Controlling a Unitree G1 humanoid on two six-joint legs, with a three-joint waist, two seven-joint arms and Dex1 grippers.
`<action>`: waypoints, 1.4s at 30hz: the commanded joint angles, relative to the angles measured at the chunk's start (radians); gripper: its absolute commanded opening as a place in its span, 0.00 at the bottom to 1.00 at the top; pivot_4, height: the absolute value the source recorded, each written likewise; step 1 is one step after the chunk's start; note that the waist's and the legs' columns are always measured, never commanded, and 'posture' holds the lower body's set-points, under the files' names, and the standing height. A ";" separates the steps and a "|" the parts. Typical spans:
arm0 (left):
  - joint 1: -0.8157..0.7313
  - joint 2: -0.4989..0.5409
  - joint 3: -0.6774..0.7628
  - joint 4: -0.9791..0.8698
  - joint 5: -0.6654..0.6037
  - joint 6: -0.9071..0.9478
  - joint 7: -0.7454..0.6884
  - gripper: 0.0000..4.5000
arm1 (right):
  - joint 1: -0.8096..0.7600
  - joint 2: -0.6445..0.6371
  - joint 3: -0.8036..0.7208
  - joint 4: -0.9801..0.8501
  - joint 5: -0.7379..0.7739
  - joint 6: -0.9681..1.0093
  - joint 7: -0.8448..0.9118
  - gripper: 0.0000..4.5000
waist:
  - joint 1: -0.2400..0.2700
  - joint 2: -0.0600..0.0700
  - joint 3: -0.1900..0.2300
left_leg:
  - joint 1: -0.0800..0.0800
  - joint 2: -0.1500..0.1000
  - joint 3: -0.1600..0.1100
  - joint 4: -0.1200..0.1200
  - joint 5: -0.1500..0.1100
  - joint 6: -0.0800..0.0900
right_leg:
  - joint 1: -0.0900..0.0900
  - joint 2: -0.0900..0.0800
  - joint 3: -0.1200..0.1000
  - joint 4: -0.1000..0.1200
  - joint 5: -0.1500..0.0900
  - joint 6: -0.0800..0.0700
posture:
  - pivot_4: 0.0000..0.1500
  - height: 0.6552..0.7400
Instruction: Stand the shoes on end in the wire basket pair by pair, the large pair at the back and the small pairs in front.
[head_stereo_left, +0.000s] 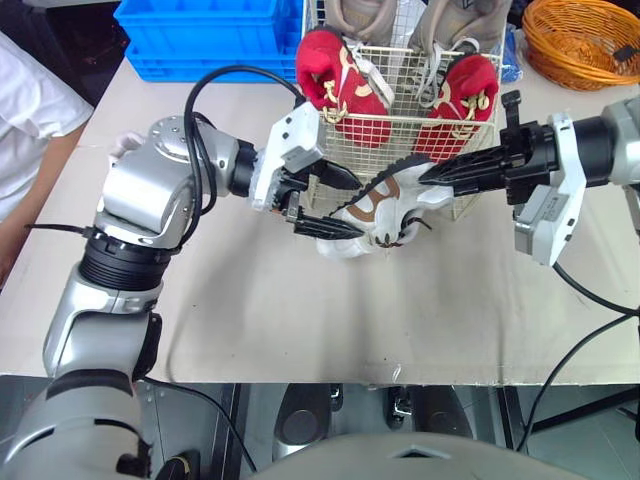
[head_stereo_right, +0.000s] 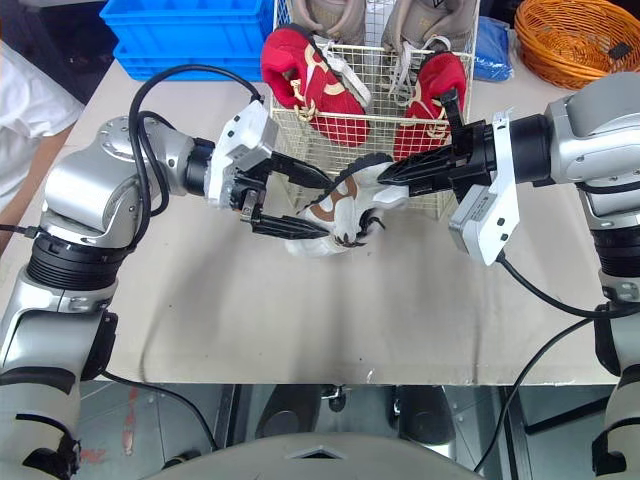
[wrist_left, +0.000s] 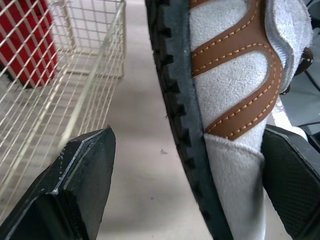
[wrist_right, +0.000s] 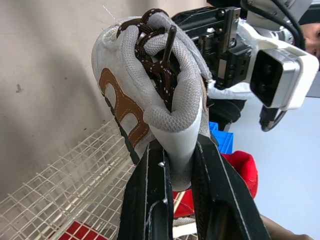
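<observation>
A grey shoe with brown stripes (head_stereo_left: 385, 195) hangs just in front of the wire basket (head_stereo_left: 400, 140), sole towards the basket. My right gripper (wrist_right: 180, 165) is shut on its heel collar. My left gripper (head_stereo_left: 355, 205) is open around the toe end; one finger (wrist_left: 85, 175) stands clear of the black sole and the other (wrist_left: 295, 175) is against the shoe's upper. Two red shoes (head_stereo_left: 335, 85) (head_stereo_left: 465, 100) stand on end in the basket's front corners. Two large beige shoes (head_stereo_left: 360, 15) stand behind them.
A blue crate (head_stereo_left: 200, 35) sits at the back left and an orange wicker basket (head_stereo_left: 585, 40) at the back right. A person's white sleeve (head_stereo_left: 25, 110) is at the table's left edge. Bare tabletop (head_stereo_left: 330, 320) stretches towards me.
</observation>
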 joint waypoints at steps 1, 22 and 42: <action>-0.007 -0.005 0.016 -0.042 -0.027 0.019 -0.020 1.00 | -0.040 -0.004 -0.022 -0.003 0.009 -0.023 -0.042 0.00 | -0.001 0.000 0.000 | 0.000 0.000 0.000 0.000 0.000 0.000 | 0.000 0.000 0.000 0.000 0.000 0.000 | 1.00 0.36; 0.067 -0.037 0.096 -0.079 -0.070 0.032 0.037 0.12 | 0.097 -0.052 -0.056 -0.059 0.077 0.325 -0.127 0.46 | 0.003 0.000 0.000 | 0.000 0.000 0.000 0.000 0.000 0.000 | 0.000 0.000 0.000 0.000 0.000 0.000 | 1.00 0.36; 0.109 -0.189 0.201 -0.073 -0.132 0.060 0.261 0.12 | 0.515 0.043 -0.372 -0.636 1.302 1.575 -1.068 1.00 | 0.004 -0.001 0.000 | -0.001 -0.001 -0.008 0.005 0.000 0.000 | 0.007 -0.002 -0.008 0.000 0.000 0.000 | 1.00 0.36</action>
